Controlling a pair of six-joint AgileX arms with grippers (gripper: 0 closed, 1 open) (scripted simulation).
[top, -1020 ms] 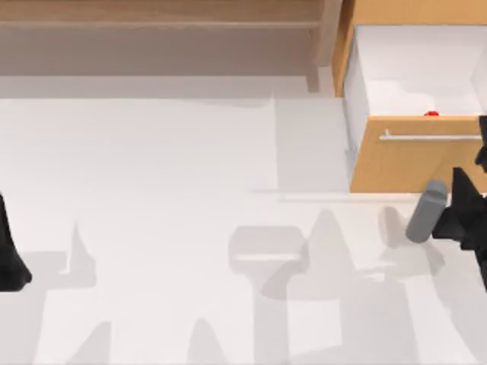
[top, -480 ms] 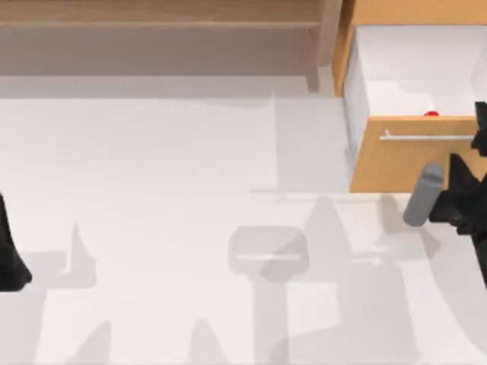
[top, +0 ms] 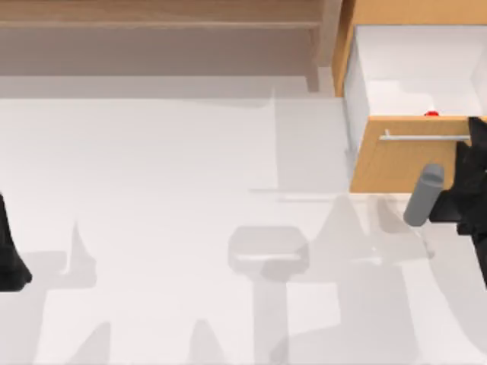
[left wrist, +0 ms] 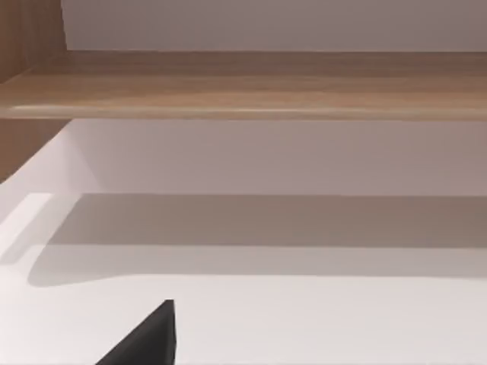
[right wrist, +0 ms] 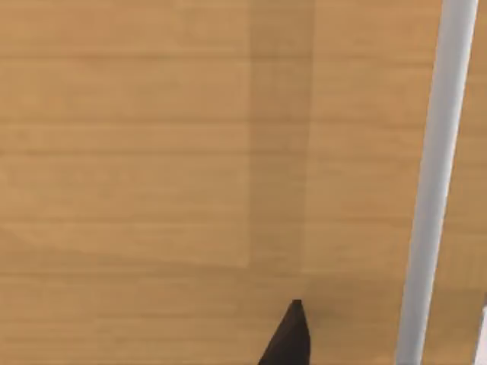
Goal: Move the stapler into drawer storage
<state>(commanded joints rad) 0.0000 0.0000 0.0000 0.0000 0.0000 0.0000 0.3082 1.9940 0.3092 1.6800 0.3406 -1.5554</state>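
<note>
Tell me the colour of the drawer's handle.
Silver, on the drawer's tan front; the handle shows best in the right wrist view.

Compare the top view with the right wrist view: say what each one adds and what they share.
The top view adds the stapler as a red sliver inside the open drawer, the brown shelf, the left arm parked at the table's left edge, and the right gripper by the handle's right end. The right wrist view adds a close look at the front's wood grain. Both share the drawer front and the silver handle.

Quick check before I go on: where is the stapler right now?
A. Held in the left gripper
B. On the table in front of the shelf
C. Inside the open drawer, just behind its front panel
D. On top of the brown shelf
C: in the top view a bit of the red stapler shows on the white interior of the open drawer, just behind its front panel.
</note>
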